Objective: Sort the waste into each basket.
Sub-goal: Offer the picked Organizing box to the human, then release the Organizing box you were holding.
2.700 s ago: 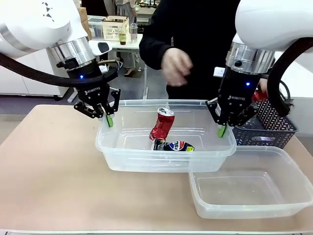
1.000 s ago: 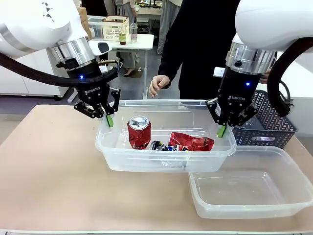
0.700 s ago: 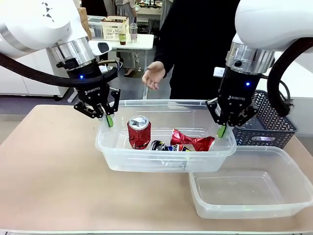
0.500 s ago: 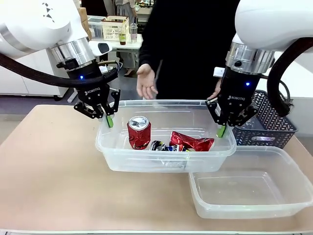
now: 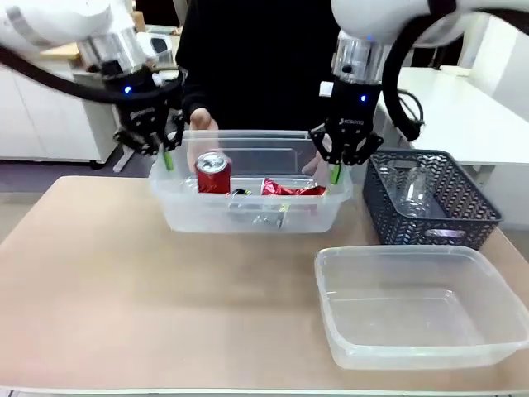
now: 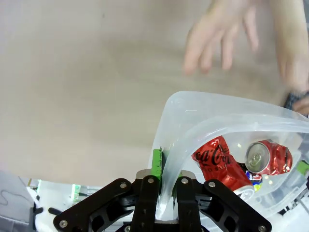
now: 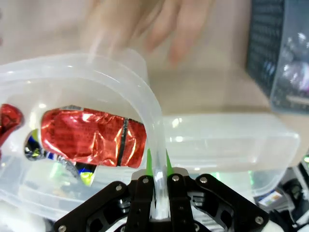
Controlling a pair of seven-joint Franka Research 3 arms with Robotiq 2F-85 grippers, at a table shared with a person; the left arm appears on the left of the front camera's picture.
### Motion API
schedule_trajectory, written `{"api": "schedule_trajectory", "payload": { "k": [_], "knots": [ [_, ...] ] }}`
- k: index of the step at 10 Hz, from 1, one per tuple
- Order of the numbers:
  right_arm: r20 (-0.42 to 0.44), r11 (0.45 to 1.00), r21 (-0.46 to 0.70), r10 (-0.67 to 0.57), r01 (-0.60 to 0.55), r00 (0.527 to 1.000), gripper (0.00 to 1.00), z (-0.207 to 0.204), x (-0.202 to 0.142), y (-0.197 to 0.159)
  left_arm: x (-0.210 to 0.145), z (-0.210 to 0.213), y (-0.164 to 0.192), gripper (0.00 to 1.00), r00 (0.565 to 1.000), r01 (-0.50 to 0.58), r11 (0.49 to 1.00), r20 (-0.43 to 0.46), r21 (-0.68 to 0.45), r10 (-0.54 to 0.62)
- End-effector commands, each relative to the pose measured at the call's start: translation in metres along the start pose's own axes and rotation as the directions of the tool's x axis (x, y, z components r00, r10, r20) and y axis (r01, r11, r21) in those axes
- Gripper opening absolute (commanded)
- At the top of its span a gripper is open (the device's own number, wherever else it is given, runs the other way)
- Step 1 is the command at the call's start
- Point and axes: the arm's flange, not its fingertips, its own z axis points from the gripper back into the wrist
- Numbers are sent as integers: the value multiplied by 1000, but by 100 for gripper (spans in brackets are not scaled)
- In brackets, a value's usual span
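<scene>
My left gripper (image 5: pixel 168 157) and right gripper (image 5: pixel 335 172) each pinch an end rim of the can-filled tub (image 5: pixel 207 217) at upper centre. Its long axis spans between them (a person's hand (image 5: pixel 201 126) hovers behind). The empty tub (image 5: pixel 413 314) sits lower right, nearer my right.

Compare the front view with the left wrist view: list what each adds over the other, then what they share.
Front view adds: the right gripper shut on the right rim of the can-filled tub, an empty tub, and a dark lattice basket holding a clear bottle. Left wrist view adds: its left rim pinched between green pads. Both: the left gripper shut on that tub, the red cans inside, the person's hand.
</scene>
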Motion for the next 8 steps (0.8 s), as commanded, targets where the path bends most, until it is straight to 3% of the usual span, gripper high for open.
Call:
{"api": "schedule_trajectory", "payload": {
  "k": [1,4,5,6,8],
  "knots": [
    [-68,999,-37,3,-5,998,4,4,25,13,35,-2,-26,6,998,-51,999,47,15,50],
    [-89,1000,-13,-9,8,996,4,-12,30,8,52,-16,-33,6,996,-81,997,32,-14,82],
    [-119,1000,-26,-9,6,993,4,-22,32,9,46,-20,-13,6,1000,-1,999,-7,36,1],
    [-61,1000,-15,-17,16,998,4,-13,44,-5,46,-20,-13,6,1000,-1,999,-7,36,1],
    [-61,1000,-15,-17,16,998,4,-13,44,-5,46,-20,-13,6,1000,-1,999,-7,36,1]
  ]
}}
